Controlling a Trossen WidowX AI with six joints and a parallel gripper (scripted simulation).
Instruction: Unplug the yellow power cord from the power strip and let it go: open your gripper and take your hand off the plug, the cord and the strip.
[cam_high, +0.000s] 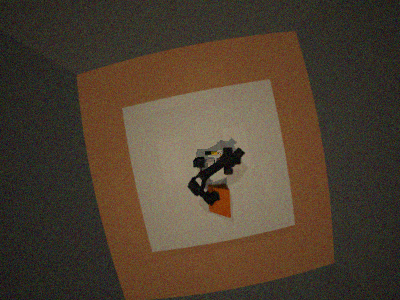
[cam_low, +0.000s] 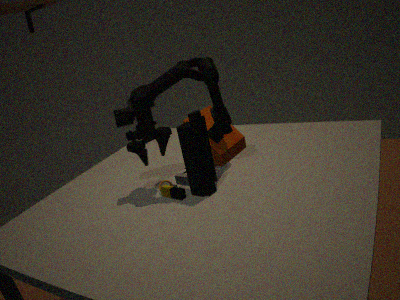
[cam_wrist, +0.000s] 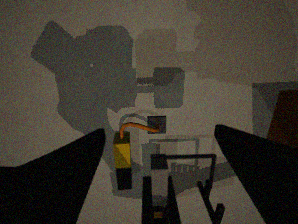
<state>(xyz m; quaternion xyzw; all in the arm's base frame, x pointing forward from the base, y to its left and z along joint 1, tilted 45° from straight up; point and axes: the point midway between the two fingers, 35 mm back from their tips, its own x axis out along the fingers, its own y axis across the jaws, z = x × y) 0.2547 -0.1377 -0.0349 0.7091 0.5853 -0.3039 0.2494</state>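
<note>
The yellow plug (cam_low: 165, 188) (cam_wrist: 121, 149) (cam_high: 214, 153) lies flat on the white table top (cam_low: 280, 210), out of the strip, with a dark end piece next to it. Its short orange-yellow cord (cam_wrist: 138, 126) curves off to a small dark block. The black power strip (cam_low: 197, 156) stands upright just right of the plug. My gripper (cam_low: 152, 147) (cam_wrist: 160, 131) is open wide and empty. It hangs above and a little left of the plug, touching neither plug, cord nor strip.
The arm's orange base (cam_low: 226, 141) (cam_high: 221, 202) stands behind the strip. The white table top (cam_high: 165, 140) sits inside an orange floor border (cam_high: 100, 150). A dark wire-frame shape (cam_wrist: 182, 167) lies below the wrist camera.
</note>
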